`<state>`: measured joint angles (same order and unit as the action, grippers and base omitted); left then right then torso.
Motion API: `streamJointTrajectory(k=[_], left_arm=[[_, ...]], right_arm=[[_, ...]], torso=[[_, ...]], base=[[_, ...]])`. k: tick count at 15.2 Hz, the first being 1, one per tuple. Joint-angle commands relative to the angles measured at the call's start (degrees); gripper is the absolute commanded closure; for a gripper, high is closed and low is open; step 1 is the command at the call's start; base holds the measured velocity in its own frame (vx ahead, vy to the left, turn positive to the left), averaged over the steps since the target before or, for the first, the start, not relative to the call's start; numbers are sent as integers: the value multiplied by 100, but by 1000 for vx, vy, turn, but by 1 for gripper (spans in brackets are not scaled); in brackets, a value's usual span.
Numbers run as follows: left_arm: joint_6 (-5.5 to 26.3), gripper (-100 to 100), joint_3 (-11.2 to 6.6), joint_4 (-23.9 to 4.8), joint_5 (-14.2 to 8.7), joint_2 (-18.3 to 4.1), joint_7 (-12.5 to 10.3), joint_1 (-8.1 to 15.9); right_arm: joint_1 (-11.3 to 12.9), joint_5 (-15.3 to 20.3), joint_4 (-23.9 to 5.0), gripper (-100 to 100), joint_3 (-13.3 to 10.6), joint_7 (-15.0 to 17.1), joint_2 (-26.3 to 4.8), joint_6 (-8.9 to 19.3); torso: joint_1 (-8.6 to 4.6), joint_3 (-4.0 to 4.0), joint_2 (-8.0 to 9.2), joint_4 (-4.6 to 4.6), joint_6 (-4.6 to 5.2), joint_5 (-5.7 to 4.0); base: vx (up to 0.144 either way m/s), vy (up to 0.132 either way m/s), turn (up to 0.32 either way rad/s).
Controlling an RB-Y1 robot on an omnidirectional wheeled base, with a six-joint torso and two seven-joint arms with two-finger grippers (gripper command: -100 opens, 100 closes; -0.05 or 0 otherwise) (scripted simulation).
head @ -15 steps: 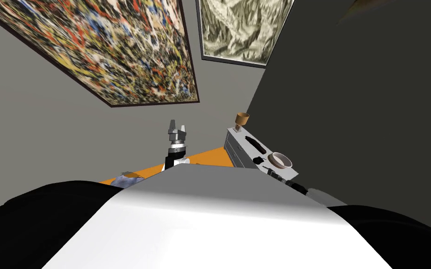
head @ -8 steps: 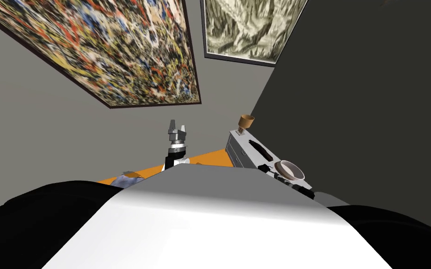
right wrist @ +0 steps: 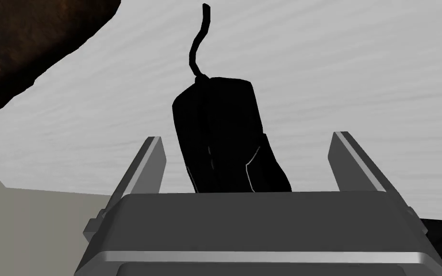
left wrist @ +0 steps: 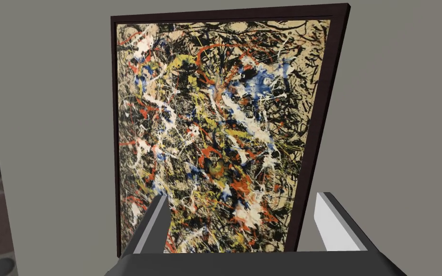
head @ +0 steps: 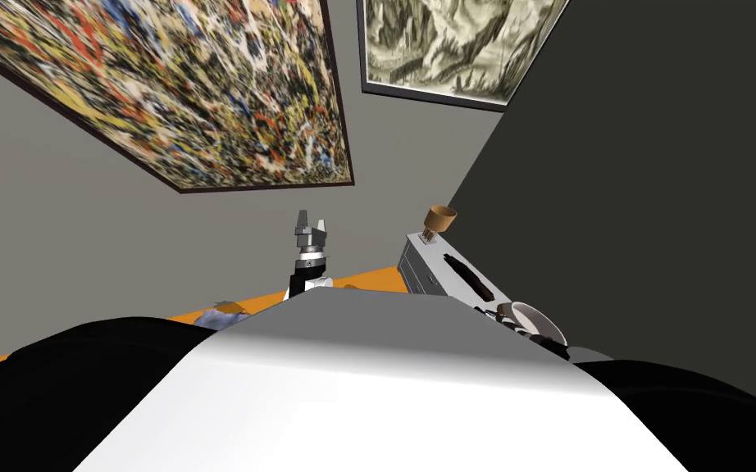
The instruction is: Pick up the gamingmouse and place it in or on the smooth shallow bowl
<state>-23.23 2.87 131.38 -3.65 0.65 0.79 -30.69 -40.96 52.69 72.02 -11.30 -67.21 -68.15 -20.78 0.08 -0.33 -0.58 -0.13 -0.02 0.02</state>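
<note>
Currently the right gripper (right wrist: 247,137) stands spread wide, nothing clamped; both grey fingers (right wrist: 148,163) rise clear of the gaming mouse (right wrist: 220,129), which lies between them; a gap shows on either side, narrower at one finger than at the other.

Mouse: black, glossy, thin pale seam lines on its shell; it rests flat on a pale grey surface (right wrist: 335,72); its rear end is hidden behind the gripper body; its black cable (right wrist: 197,43) curves off from the far end, away from the gripper.

Head view: a grey cabinet (head: 417,266) with drawer fronts stands against the dark wall, on an orange floor (head: 368,279); on its top, at the far end, a brown cup-shaped thing (head: 440,220); nearer, a long black object (head: 468,277); nearest, the shallow bowl (head: 542,321), pale, upright, nothing seen in it; small dark shapes sit just beside the bowl, too small to tell apart.

Left gripper (head: 311,220): raised ahead of the chest, well apart from the cabinet; fingers (left wrist: 155,220) parted, holding nothing.
</note>
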Motion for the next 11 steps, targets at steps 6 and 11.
streamJointTrajectory(k=[6,11], left_arm=[[0,0,0,0,0,0,0,1],[0,0,0,0,0,0,0,2]], right_arm=[[98,293,-353,-100,-150,-301,157,243],[123,312,-358,100,-186,-301,219,299]], torso=[[-2,14,27,5,1,-1],[-7,40,68,17,3,-1]], base=[[106,-17,59],[-13,-37,26]])
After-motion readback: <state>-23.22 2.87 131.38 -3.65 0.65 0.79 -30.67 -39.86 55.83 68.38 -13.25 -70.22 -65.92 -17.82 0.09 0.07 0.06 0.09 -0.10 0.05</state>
